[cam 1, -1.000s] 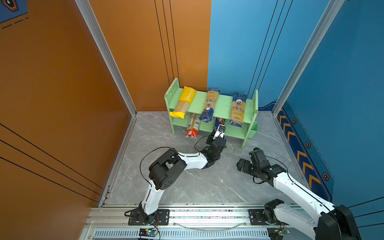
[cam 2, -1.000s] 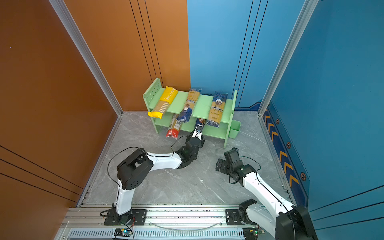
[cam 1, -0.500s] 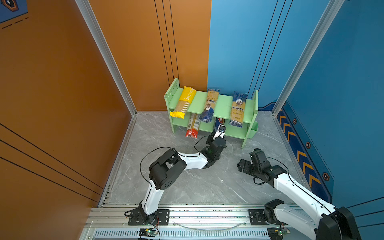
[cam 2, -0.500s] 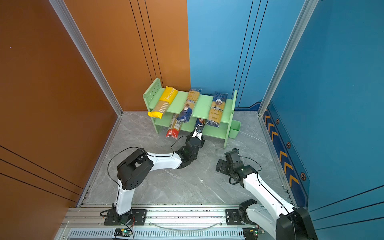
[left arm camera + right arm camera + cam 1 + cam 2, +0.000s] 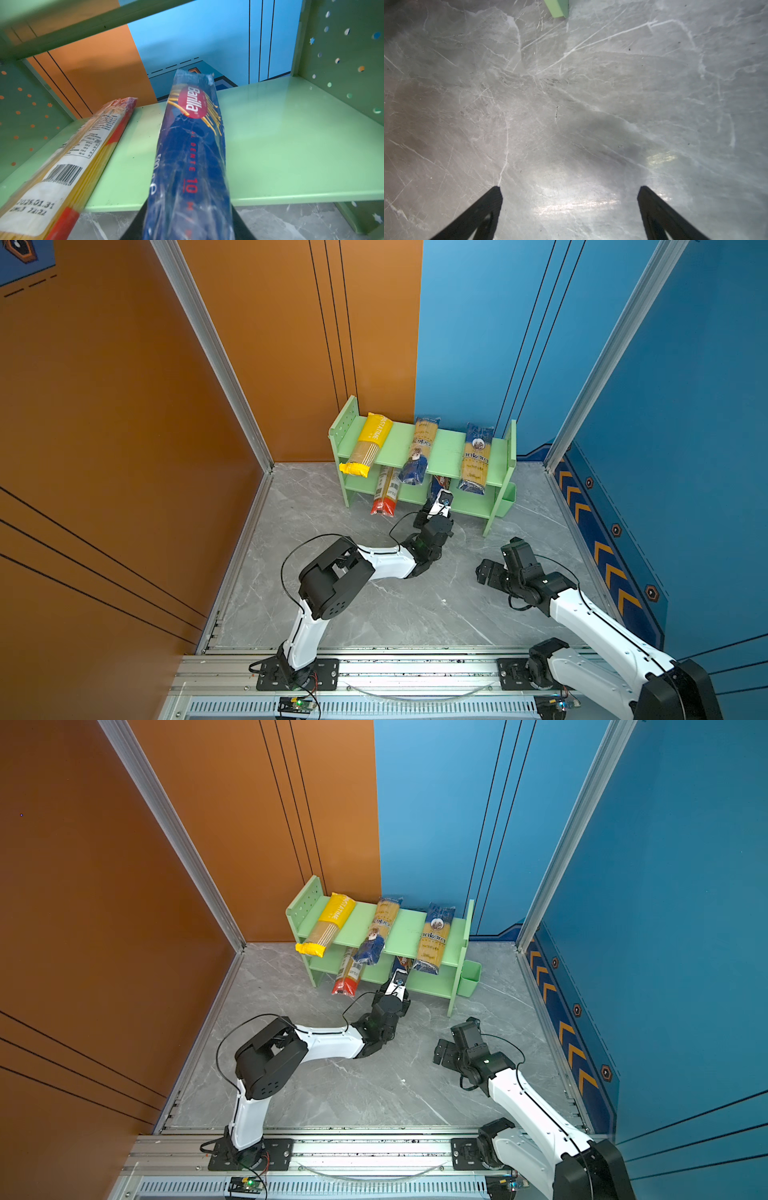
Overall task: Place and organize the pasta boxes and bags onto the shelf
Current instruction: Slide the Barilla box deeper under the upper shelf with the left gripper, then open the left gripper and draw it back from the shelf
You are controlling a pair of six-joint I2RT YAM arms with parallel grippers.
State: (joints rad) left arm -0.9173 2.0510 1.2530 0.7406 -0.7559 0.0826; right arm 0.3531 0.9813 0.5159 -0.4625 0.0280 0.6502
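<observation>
My left claw has its jaws pressed against both sides of the Barilla pack, gripping its near end. The rest of the pack reaches in over the lower tier of the shelf, about mid-width, pointing at the back edge. Just left of it lies the red-ended pack, angled, its red end past the front edge. On the top tier, from the left end, sit the yellow pack, the middle ankara pack and the right ankara pack, all overhanging the front edge.

I judge two risks. Released askew, the Barilla pack could slide back off the front edge. A crooked push could shove the red-ended pack further out, and a raised wrist could knock the middle ankara pack's overhang above me.

My left arm stretches low across the grey surface, elbow folded near its base, wrist at the lower tier's front edge. My right claw stands wide apart and empty, low over the surface before the shelf's right leg.
</observation>
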